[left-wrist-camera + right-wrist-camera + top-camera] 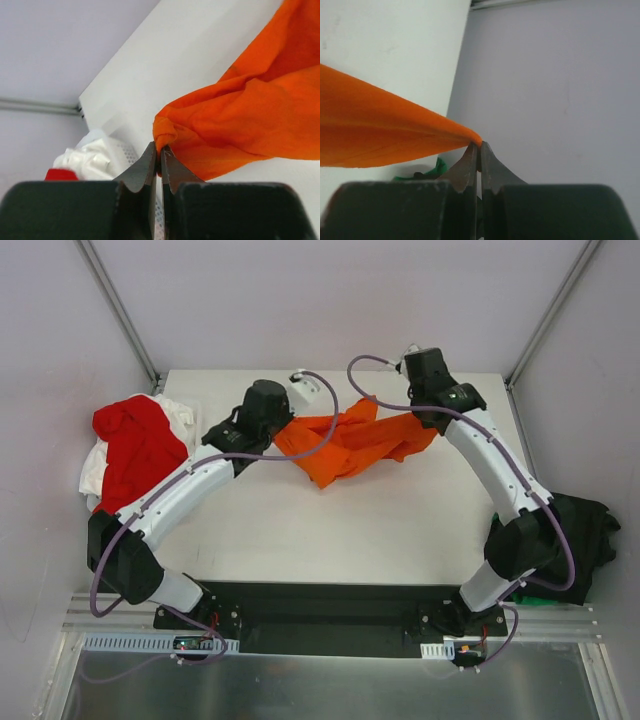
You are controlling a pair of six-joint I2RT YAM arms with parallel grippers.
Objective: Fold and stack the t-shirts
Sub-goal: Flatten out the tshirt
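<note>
The orange t-shirt (pixel 345 445) hangs bunched and stretched between my two grippers over the far middle of the table (pixel 330 530). My left gripper (pixel 281 433) is shut on a rolled edge at the shirt's left end; in the left wrist view this gripper (pixel 160 147) pinches a small knot of the orange t-shirt (pixel 250 115). At the shirt's right end my right gripper (pixel 427 420) is shut too. In the right wrist view that gripper (pixel 479 145) nips a pulled-tight corner of the orange t-shirt (pixel 380 135).
A red t-shirt (pixel 140 445) lies crumpled on a white t-shirt (pixel 93 472) at the table's left edge. A black t-shirt (pixel 585 530) lies heaped off the right edge, with a bit of green cloth (pixel 520 590) beneath it. Grey walls stand close on three sides.
</note>
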